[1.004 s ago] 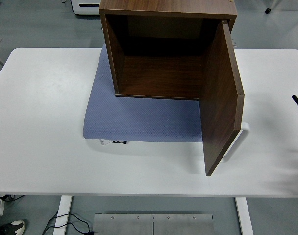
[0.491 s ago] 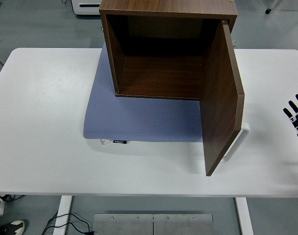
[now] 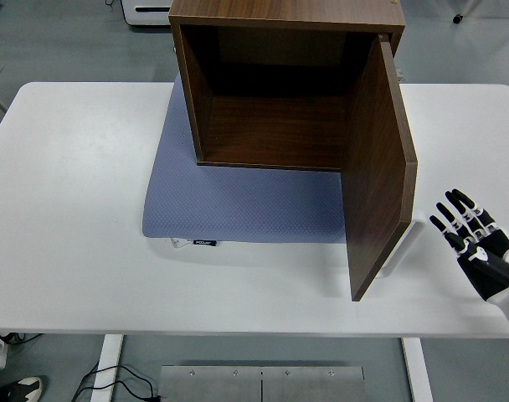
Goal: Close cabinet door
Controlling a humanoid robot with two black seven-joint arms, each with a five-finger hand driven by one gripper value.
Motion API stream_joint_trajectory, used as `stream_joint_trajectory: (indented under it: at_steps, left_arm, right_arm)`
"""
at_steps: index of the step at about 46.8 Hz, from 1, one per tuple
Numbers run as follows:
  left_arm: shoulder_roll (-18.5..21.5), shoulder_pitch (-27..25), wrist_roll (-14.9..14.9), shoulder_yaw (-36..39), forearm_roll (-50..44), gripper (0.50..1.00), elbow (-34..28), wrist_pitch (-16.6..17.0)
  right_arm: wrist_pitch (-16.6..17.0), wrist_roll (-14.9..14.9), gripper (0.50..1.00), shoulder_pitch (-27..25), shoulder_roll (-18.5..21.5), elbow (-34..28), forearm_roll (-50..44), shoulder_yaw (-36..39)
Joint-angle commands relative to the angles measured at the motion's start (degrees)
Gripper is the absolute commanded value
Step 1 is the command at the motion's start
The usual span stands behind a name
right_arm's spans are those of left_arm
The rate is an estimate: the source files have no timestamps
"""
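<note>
A dark wooden cabinet stands on a blue-grey mat at the back middle of the white table. Its inside is empty. Its door is hinged on the right and stands wide open, swung out toward the table's near edge. My right hand is over the table to the right of the door's free edge, fingers spread and empty, a short gap from the door. The left arm is out of view.
A white handle-like part shows just behind the door's lower edge. A metal plate lies on the floor below the table's near edge.
My right hand has come in from the right edge, moving left and toward the near edge, closer to the open door. The door and cabinet have not moved.
</note>
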Motion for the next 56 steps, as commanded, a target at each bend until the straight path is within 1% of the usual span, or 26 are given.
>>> stream_joint_trajectory:
  at_steps: [1,12,25,36,50,56]
  left_arm:
    - [0.0,0.0,0.0,0.0,0.0,1.000,0.0,0.0]
    - [0.0,0.0,0.0,0.0,0.0,1.000,0.0,0.0]
    - [0.0,0.0,0.0,0.0,0.0,1.000,0.0,0.0]
    - [0.0,0.0,0.0,0.0,0.0,1.000,0.0,0.0]
    - [0.0,0.0,0.0,0.0,0.0,1.000,0.0,0.0]
    - [0.0,0.0,0.0,0.0,0.0,1.000,0.0,0.0]
  right_arm:
    - [0.0,0.0,1.000,0.0,0.2,0.2,-0.6,-1.1]
    - [0.1,0.0,1.000,0.1,0.6,1.3,-2.8,-2.8]
    - [0.3,-0.2,1.000,0.8,1.2,1.3,-4.4,-4.5]
    - [0.4,-0.5,1.000,3.9,2.2,0.9,-4.9,-5.2]
    - [0.4,-0.6,1.000,8.0,2.8,0.0,-4.9,-8.9]
    - [0.4,-0.7,1.000,9.1,4.3,-0.5,-5.0,-9.9]
